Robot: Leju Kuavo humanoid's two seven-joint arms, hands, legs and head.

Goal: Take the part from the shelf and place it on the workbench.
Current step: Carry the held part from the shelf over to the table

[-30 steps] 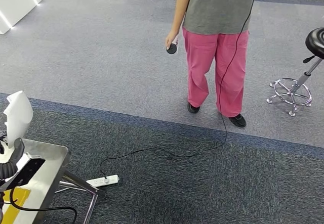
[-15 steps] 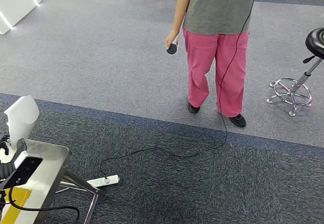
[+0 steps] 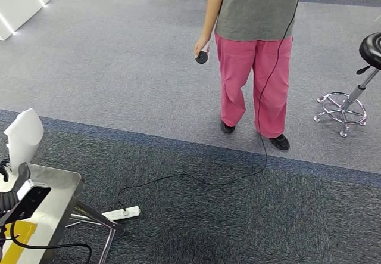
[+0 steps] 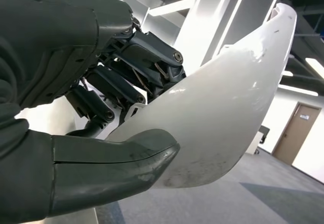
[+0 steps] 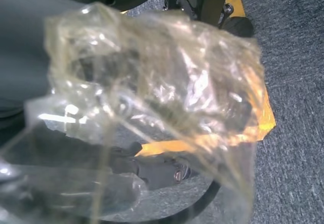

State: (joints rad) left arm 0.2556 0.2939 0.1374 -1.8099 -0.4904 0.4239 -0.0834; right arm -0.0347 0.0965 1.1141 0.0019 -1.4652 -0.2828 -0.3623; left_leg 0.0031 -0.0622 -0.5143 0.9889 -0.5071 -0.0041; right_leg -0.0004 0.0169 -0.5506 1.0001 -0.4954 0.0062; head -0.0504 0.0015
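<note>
I have the white part [image 4: 225, 107] gripped in the left hand [image 4: 114, 133], thumb under its lower edge and fingers [image 4: 126, 87] against its back face. In the head view the part [image 3: 23, 137] stands above the far edge of the steel workbench [image 3: 58, 201], at the far left. Over the last second it dipped and shifted right, then rose slightly and shifted back left, so I judge the carry is still going on. The part is not yet resting on the surface. The right hand [image 5: 114, 183] is wrapped in clear plastic film [image 5: 153, 97]; I cannot tell its state. A person [image 3: 253, 55] stands ahead, well apart from the bench
</note>
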